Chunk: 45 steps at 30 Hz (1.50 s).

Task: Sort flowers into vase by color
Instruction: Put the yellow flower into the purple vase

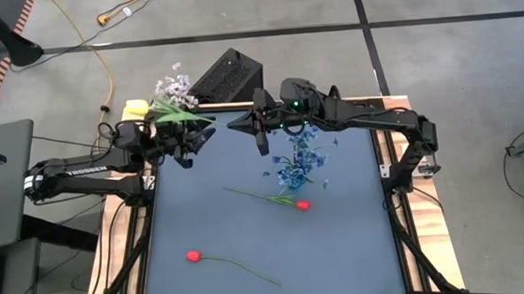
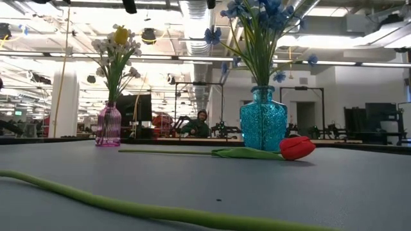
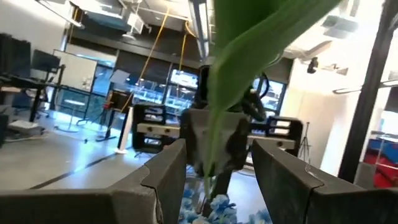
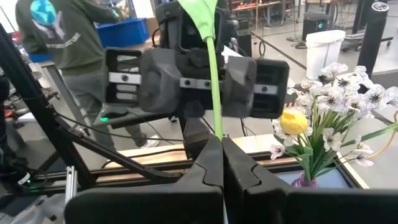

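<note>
My right gripper [image 4: 222,146] is shut on a thin green flower stem [image 4: 214,81] with a broad leaf [image 4: 200,11]; its yellow bloom is beyond my left gripper. It is over the table's far left, facing my left gripper [image 3: 214,180]. My left gripper is open, its fingers on either side of that stem [image 3: 214,168] without touching. A pink vase [image 2: 108,125] holds white-lavender blossoms [image 4: 339,93] and a yellow bud [image 4: 293,121]. A blue vase [image 2: 263,122] holds blue sprigs [image 1: 296,163]. Two red tulips [image 1: 302,205] [image 1: 193,255] lie flat on the table. My right gripper pinches the green stem [image 4: 216,127] between its two fingertips. The fingers reach in about level from the table's right side and point along the stem. The stem rises from the fingers to its leaf, clear of the table. The fingers hide whatever lies below them.
A black box [image 1: 228,77] sits at the table's far left edge. A person [image 4: 68,37] stands beyond the table. The grey tabletop [image 1: 355,249] lies bare at the near right.
</note>
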Motion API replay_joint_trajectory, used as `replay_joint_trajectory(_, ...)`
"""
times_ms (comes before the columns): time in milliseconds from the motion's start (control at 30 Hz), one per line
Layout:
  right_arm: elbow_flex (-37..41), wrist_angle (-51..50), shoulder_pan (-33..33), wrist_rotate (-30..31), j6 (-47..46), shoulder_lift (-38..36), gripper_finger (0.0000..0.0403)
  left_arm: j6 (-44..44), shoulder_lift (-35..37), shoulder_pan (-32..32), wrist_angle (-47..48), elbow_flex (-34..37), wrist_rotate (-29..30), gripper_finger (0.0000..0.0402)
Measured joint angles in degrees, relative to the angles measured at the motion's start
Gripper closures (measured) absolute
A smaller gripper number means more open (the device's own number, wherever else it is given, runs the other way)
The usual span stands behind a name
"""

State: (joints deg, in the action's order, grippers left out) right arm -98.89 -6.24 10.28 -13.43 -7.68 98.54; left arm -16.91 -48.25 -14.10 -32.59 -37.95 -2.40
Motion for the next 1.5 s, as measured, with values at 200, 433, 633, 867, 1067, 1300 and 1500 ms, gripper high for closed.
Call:
replay_joint_trajectory(200,0.00,-0.07,-0.31,0.32,0.00,0.00,0.0386,0.18,-0.07,-0.04,-1.19,0.00,0.63,0.0232)
replay_joint_trajectory(433,0.00,-0.03,-0.29,1.27,0.04,0.00,0.0386,0.13,-0.02,-0.02,-5.52,0.00,-0.56,0.0301)
replay_joint_trajectory(633,0.00,0.07,-0.10,1.29,0.15,0.00,0.0386,-0.24,-0.04,-0.04,-5.52,0.00,-0.62,0.0383)
replay_joint_trajectory(867,0.00,0.98,0.02,1.29,0.13,-0.02,0.0340,-0.73,-0.04,-0.04,-5.50,0.00,0.71,0.0400)
replay_joint_trajectory(1067,0.00,1.25,0.50,1.79,-0.52,-0.02,0.0242,-0.71,0.55,-0.03,2.04,-2.44,1.17,0.0401)
replay_joint_trajectory(1300,0.02,-1.02,2.14,1.55,-2.47,-0.46,0.0130,1.30,2.59,-0.04,31.00,-13.39,1.65,0.0401)
replay_joint_trajectory(1500,0.02,-4.57,3.54,1.45,-2.56,-1.29,0.0107,0.98,4.46,0.61,62.64,-24.83,6.13,0.0401)
